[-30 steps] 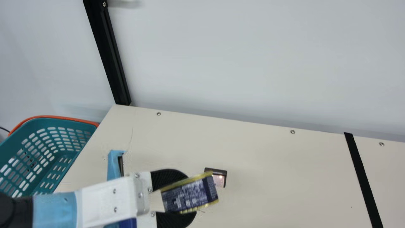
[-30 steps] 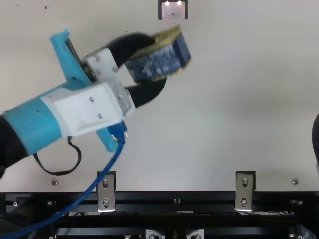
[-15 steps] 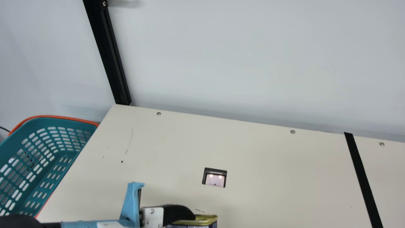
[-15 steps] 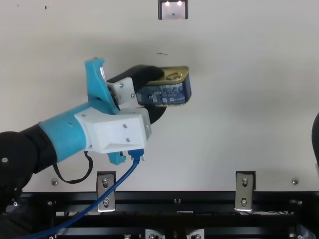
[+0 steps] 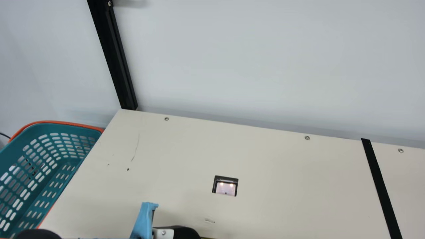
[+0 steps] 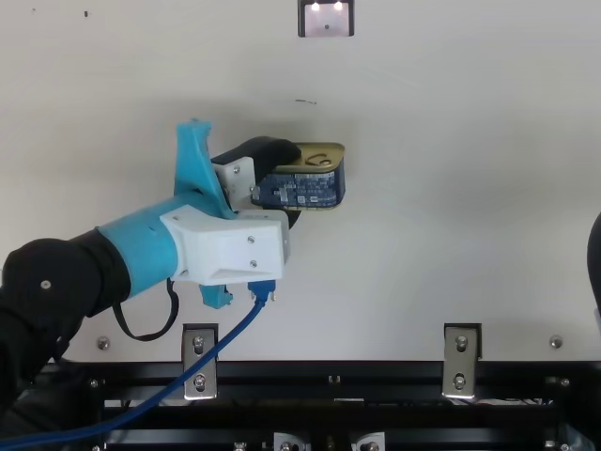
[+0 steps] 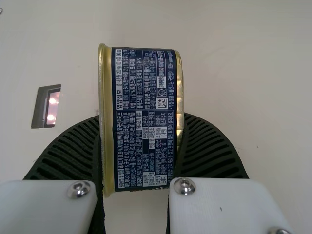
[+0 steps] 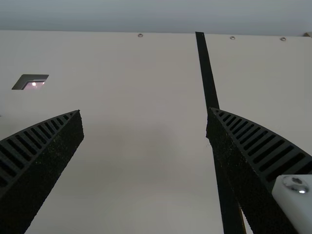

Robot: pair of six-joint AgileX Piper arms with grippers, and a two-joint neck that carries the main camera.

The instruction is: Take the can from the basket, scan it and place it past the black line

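Two fingers [image 6: 268,152] of left gripper [image 6: 297,186] grasp can [image 6: 324,191] over table [image 6: 451,235]; right gripper [image 6: 596,258] released, fingers spread wide.

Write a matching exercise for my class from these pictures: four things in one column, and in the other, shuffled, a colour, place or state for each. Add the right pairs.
1. Can
2. Slotted basket
3. Scanner window
4. Right gripper

A. Set into the table
B. Open, holding nothing
C. Held in the left gripper
D. Teal

1-C; 2-D; 3-A; 4-B
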